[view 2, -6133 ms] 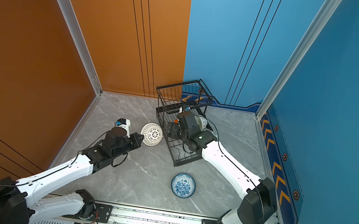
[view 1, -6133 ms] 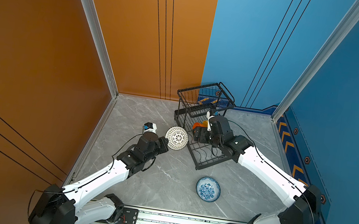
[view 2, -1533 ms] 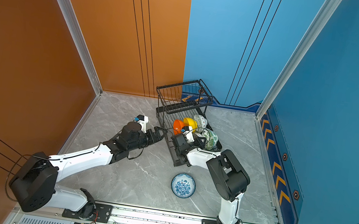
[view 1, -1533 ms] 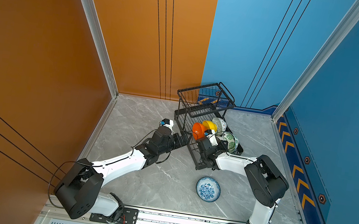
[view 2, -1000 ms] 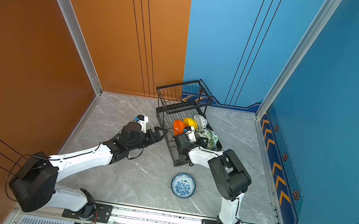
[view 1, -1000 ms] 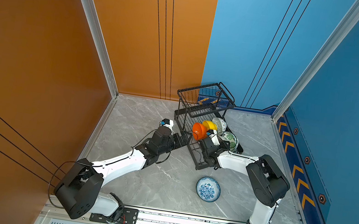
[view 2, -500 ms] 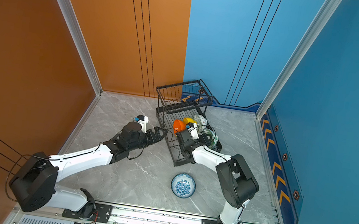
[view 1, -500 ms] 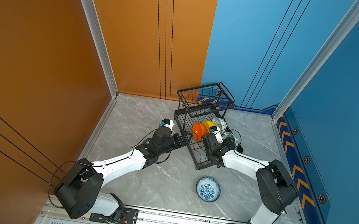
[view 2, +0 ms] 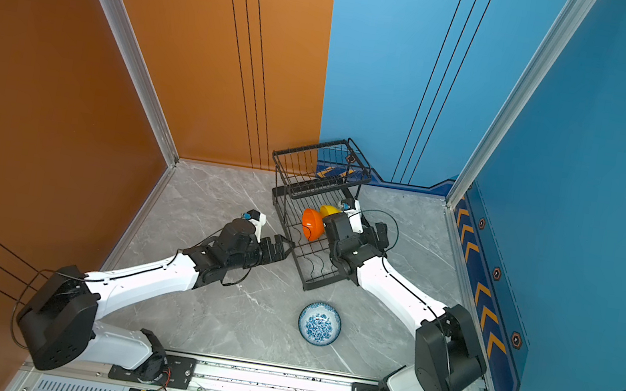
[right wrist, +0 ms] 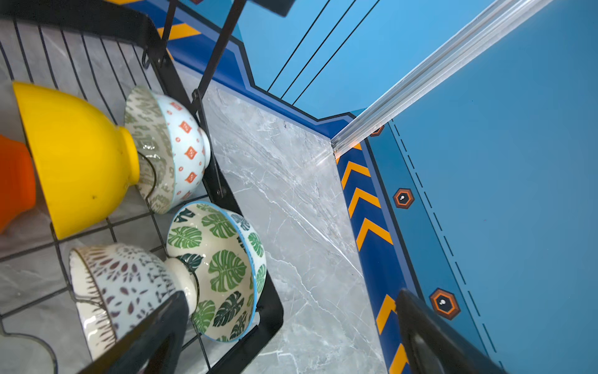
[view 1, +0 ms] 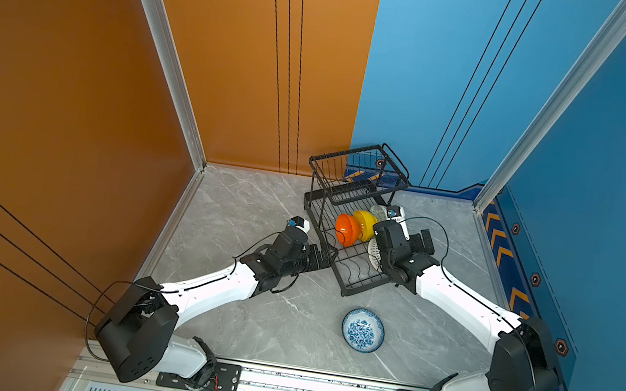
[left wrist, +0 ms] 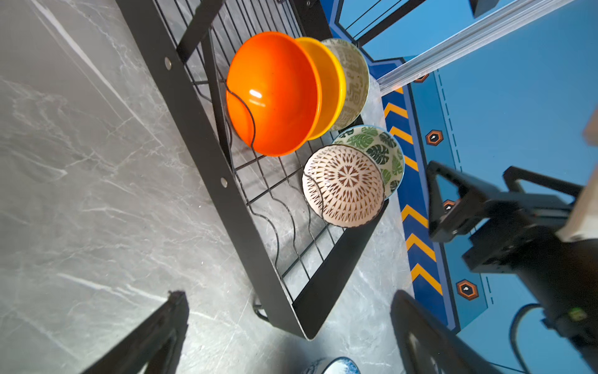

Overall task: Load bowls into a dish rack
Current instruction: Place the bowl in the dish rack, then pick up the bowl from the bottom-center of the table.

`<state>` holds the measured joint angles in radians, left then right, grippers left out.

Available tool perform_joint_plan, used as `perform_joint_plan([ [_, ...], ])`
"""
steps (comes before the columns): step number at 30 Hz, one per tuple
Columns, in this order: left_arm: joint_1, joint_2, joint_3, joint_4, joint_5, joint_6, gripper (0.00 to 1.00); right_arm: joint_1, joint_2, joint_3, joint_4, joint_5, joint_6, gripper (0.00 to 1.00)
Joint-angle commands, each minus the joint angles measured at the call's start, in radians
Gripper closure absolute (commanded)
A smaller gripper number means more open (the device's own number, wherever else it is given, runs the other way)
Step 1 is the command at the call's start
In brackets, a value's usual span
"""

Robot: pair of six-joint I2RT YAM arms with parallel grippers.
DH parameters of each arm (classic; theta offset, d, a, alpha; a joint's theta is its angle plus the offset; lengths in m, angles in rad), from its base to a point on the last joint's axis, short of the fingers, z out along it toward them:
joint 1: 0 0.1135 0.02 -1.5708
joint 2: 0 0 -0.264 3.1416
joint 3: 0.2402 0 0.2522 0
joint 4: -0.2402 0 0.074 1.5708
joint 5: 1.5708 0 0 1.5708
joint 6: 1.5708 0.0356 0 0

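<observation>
Five bowls stand on edge in the black wire dish rack (view 1: 322, 227) (left wrist: 200, 155): orange (left wrist: 271, 94), yellow (right wrist: 81, 158), grey-green patterned (right wrist: 165, 145), green-leaf (right wrist: 223, 265) and lattice (left wrist: 344, 184). A blue-and-white bowl (view 1: 362, 331) (view 2: 319, 323) lies on the floor in front of the rack. My right gripper (view 1: 407, 242) (right wrist: 291, 349) hangs open over the rack's right side, just off the lattice and leaf bowls, holding nothing. My left gripper (view 1: 325, 257) (left wrist: 291, 340) is open at the rack's left rim, also holding nothing.
The rack's raised wire basket (view 1: 361, 170) stands at its far end, close to the blue back wall. Orange wall panels close the left side and blue panels with chevron trim (view 1: 505, 250) the right. The marble floor (view 1: 241, 211) spreads left of the rack.
My right gripper opened, let go of the lattice bowl in the rack and moved right. The left arm moved right to the rack and its gripper opened.
</observation>
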<state>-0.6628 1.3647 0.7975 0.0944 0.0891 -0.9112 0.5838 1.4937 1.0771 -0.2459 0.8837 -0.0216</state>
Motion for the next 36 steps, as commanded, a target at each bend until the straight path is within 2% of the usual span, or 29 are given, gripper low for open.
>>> perform_joint_plan([
  [1,-0.004,-0.021,0.006,-0.062,-0.034,0.031,0.02,-0.021,0.001,0.008,-0.053,-0.071,0.058,0.00],
  [10,-0.028,0.006,0.056,-0.107,-0.016,0.074,0.02,-0.043,-0.029,0.004,-0.101,-0.126,0.117,0.00],
  [15,-0.108,0.047,0.143,-0.310,-0.025,0.193,0.01,-0.106,-0.077,0.033,-0.192,-0.207,0.196,0.00],
  [19,-0.192,0.105,0.201,-0.470,-0.053,0.281,0.09,-0.171,-0.131,0.031,-0.238,-0.291,0.263,0.00],
  [23,-0.279,0.168,0.226,-0.537,-0.087,0.320,0.25,-0.228,-0.185,0.008,-0.246,-0.380,0.309,0.00],
  [26,-0.339,0.209,0.271,-0.585,-0.138,0.342,0.34,-0.240,-0.205,-0.003,-0.256,-0.384,0.313,0.00],
  [31,-0.401,0.274,0.315,-0.610,-0.149,0.352,0.38,-0.245,-0.223,-0.024,-0.257,-0.389,0.321,0.00],
  [36,-0.426,0.296,0.326,-0.609,-0.162,0.331,0.39,-0.246,-0.225,-0.036,-0.257,-0.393,0.325,0.00],
])
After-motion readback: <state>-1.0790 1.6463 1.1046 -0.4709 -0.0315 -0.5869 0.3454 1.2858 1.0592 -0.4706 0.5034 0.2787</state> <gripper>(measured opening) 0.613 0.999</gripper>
